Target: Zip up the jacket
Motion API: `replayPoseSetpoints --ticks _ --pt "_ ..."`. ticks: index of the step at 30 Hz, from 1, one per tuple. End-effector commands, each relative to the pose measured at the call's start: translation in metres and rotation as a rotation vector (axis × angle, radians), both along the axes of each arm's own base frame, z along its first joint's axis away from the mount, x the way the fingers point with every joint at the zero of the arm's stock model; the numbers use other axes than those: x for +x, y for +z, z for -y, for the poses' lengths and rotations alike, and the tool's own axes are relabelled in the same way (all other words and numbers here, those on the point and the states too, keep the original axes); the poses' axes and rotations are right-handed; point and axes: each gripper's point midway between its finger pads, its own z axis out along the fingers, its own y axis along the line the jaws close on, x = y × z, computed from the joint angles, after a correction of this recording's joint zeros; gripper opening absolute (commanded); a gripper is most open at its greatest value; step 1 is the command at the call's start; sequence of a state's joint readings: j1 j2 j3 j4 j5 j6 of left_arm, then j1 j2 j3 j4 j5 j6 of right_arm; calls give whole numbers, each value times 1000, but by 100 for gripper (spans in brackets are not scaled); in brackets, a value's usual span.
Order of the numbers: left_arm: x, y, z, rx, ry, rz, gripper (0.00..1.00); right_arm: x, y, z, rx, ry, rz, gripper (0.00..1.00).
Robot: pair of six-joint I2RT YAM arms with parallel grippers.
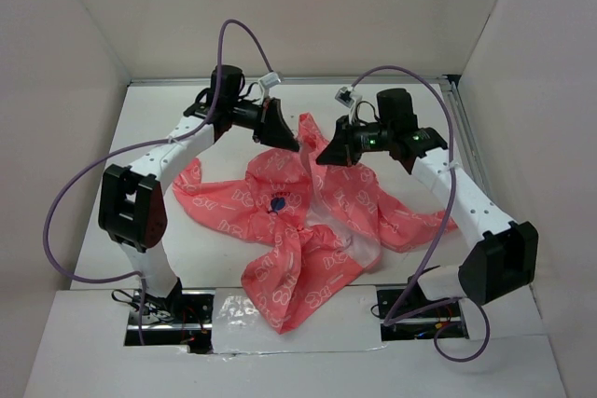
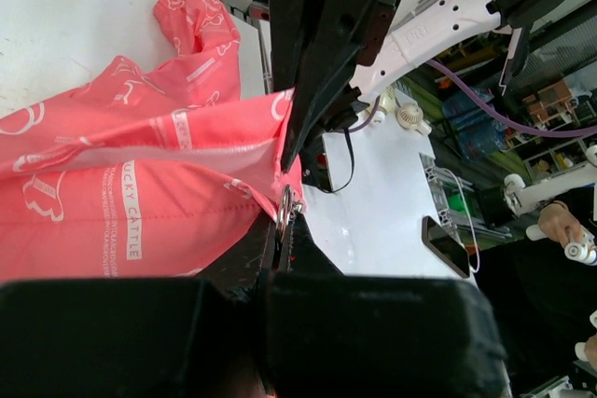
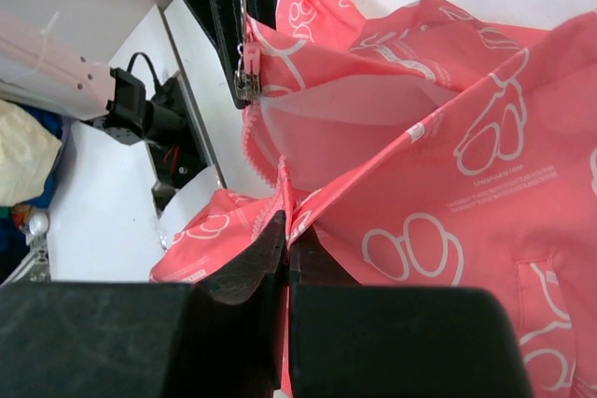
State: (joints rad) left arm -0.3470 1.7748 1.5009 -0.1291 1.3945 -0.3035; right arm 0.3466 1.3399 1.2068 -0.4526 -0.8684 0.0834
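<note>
Pinching jacket (image 1: pixel 298 240) from both sides at its far end, above middle of table (image 1: pixel 210 253). Left gripper (image 1: pixel 291 144) closed on one front edge, right at metal zip pull (image 2: pixel 286 204), ring showing between black fingertips. Right gripper (image 1: pixel 322 157) closed on fabric along line of zip teeth (image 3: pixel 250 146), a short way from pull. Tips close together, almost meeting, with pinched fabric raised off table between them. Teeth curving unjoined from pull to right tips, pale lining (image 3: pixel 336 118) showing in gap.

Sprawling crumpled below grippers, remainder of jacket flat on table: one sleeve (image 1: pixel 201 188) thrown out toward left arm, other sleeve (image 1: pixel 415 226) toward right arm, lowest fold reaching near edge between arm bases. Front still parted lower down, more pale lining exposed on right side of opening. Small dark blue mark (image 1: pixel 277 203) on panel left of opening, seen from top. White outline print all over coral-pink cloth.
</note>
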Motion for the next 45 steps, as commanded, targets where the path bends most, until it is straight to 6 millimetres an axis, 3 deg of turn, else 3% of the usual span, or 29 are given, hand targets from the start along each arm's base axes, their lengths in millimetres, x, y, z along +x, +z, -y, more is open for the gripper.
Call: replayPoseSetpoints --ticks 1,11,25,38,45 --pt "-2 8 1 -27 -50 28 0 -3 23 -10 22 84 80 0" --pt "-14 -5 6 -10 -72 14 0 -4 25 -14 34 113 68 0" --pt "-25 -3 4 -44 -122 29 0 -8 27 -19 69 174 31 0" --pt "-40 -1 8 -66 -180 8 0 16 19 -23 76 12 23 0" --pt "-29 -10 15 -9 -113 -34 0 4 25 -32 123 18 9 0"
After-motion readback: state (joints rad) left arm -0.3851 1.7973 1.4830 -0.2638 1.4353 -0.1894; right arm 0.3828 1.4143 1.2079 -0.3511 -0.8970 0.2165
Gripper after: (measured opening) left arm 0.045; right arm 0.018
